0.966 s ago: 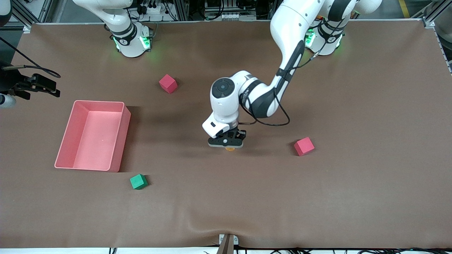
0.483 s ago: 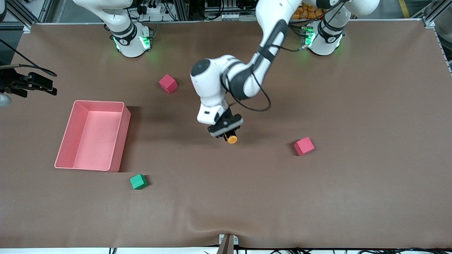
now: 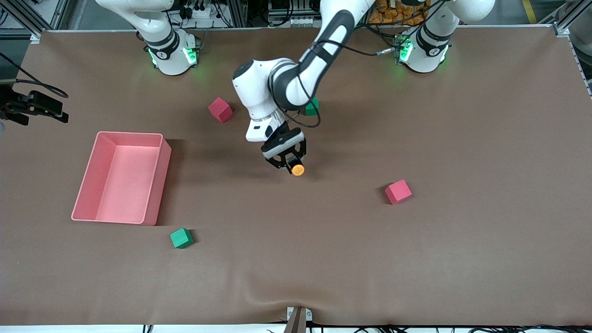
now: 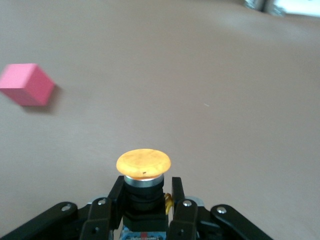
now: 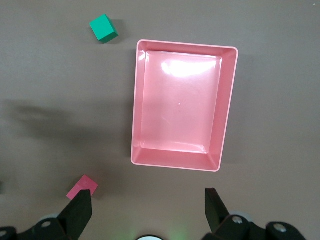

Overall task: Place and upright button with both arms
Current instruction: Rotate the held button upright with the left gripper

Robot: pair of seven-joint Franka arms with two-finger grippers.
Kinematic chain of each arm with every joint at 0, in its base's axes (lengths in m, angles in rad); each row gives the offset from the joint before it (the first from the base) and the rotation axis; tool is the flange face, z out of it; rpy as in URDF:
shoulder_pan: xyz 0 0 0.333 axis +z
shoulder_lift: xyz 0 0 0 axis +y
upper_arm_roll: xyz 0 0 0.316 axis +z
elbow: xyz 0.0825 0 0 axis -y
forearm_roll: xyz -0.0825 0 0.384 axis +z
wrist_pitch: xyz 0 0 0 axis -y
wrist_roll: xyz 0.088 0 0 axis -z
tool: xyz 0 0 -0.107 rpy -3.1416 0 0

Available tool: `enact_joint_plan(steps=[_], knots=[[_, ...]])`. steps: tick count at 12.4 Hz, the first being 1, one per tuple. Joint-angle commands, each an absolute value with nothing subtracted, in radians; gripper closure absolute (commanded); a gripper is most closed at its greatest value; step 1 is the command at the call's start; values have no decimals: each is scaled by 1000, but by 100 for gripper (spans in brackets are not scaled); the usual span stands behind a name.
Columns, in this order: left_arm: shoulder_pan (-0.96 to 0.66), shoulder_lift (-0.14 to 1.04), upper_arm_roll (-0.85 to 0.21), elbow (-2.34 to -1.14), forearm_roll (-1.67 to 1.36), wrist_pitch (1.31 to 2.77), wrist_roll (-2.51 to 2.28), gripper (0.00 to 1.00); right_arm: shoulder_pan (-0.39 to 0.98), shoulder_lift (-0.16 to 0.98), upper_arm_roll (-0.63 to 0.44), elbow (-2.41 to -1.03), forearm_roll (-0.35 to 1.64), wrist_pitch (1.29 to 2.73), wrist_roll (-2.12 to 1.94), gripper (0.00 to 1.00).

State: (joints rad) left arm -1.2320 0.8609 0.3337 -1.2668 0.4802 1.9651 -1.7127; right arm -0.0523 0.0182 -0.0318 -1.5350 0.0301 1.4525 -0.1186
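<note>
Left gripper (image 3: pixel 287 160) clamped on button (image 3: pixel 298 170), now lifted off table mid-worktop, drifting toward robots' edge. Pickup done; placing upright remains. Right gripper (image 5: pixel 147 210) waits spread, empty, above pink tray (image 5: pixel 227 107).

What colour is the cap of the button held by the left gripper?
Orange, on the button; clearest in the left wrist view.

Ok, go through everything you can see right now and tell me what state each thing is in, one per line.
button: held off the table, orange cap pointing away from the gripper
left gripper: shut on the button, over the middle of the table
right gripper: open, holding nothing, high over the pink bin
pink bin: upright, nothing in it
pink and green cubes: resting on the table, untouched
</note>
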Motion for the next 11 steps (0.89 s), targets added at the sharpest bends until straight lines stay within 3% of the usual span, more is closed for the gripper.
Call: enact_joint_plan(steps=[1,6,11], knots=[[-1294,891,348,-1278,648,1895,-1964,100,-81,20,-20,-1516,34,1431,-104,0],[-1391,1040,348,-1275,862,1761,-2173,100,-90,34,-18,-1519,35,1486,-103,0],[-1394,1084,348,-1269,877,1758,-2248,100,-66,41,-12,-1516,31,1536,69,0]])
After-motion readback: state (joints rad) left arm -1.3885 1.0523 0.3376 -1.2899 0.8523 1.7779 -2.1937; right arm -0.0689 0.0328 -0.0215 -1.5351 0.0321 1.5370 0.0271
